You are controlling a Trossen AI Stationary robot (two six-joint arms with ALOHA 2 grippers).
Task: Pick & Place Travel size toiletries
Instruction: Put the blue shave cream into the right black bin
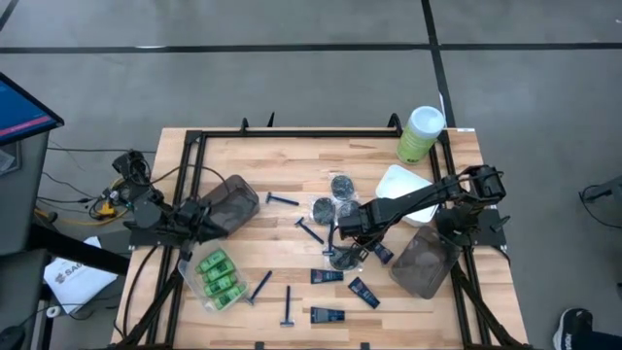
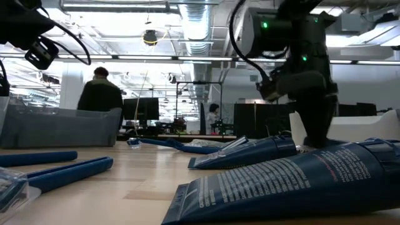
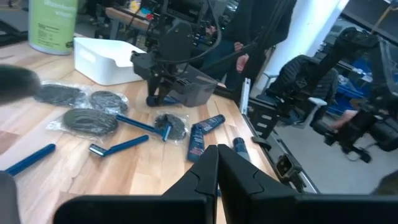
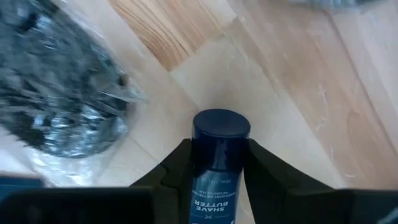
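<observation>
Travel size toiletries lie on the wooden table: green mini bottles (image 1: 219, 277) in a clear tub, blue-handled razors (image 1: 283, 200), bagged dark tins (image 1: 342, 185) and dark-blue tubes (image 1: 328, 276). My right gripper (image 1: 348, 235) points down at mid-table and is part open around a dark-blue tube (image 4: 217, 162) marked "shave butter". A bagged tin (image 4: 56, 106) lies right beside that tube. My left gripper (image 3: 217, 167) is shut and empty. It waits at the left edge (image 1: 194, 216) by a smoky tub (image 1: 231, 199). My right gripper straddles the tube's body just below its round cap (image 4: 221, 127), one finger (image 4: 177, 165) on each long side. The fingers come from above, pointing down, and lie across the tube. The tube still rests on the table.
A pale-green canister (image 1: 421, 133) stands at the far right corner, with a white tub (image 1: 403, 185) near it. A second smoky tub (image 1: 428, 262) sits by the right arm's base. Black frame rails (image 1: 292, 133) edge the table. A person (image 2: 100, 94) stands in the room behind.
</observation>
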